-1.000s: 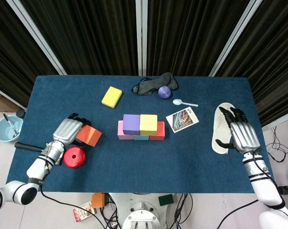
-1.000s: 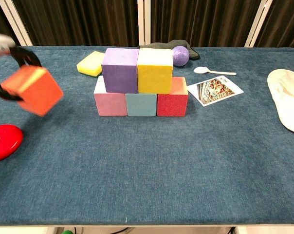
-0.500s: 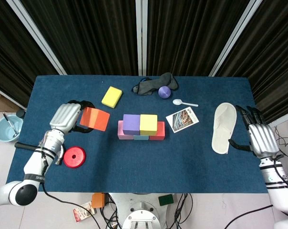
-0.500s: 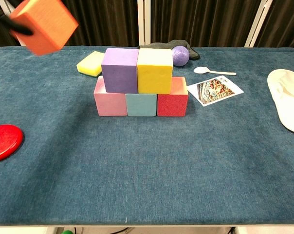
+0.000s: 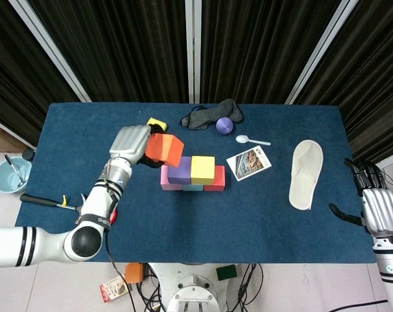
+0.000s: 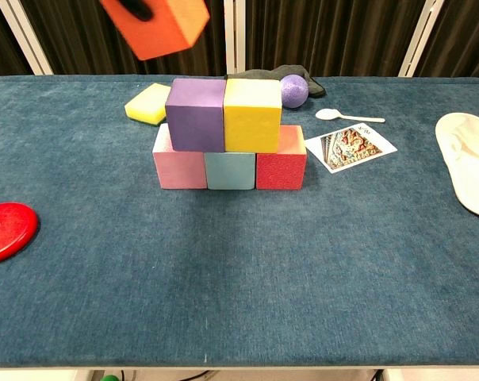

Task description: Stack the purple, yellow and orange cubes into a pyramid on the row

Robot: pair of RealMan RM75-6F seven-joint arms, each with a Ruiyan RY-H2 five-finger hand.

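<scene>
While our left hand (image 5: 130,144) grips the orange cube (image 5: 163,149) in the air, up and to the left of the stack, the purple cube (image 6: 196,114) and yellow cube (image 6: 252,114) sit side by side on the row of pink, light blue and red blocks (image 6: 229,169). Our right hand (image 5: 380,209) hangs off the table's right edge, holding nothing, fingers spread.

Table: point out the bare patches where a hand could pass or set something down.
The widest bare stretch of table lies in front of the cube stack, between the red disc and the slipper. The far right corner behind the slipper is also free. It is crowded behind the stack: sponge, dark cloth, purple ball, spoon, card.
</scene>
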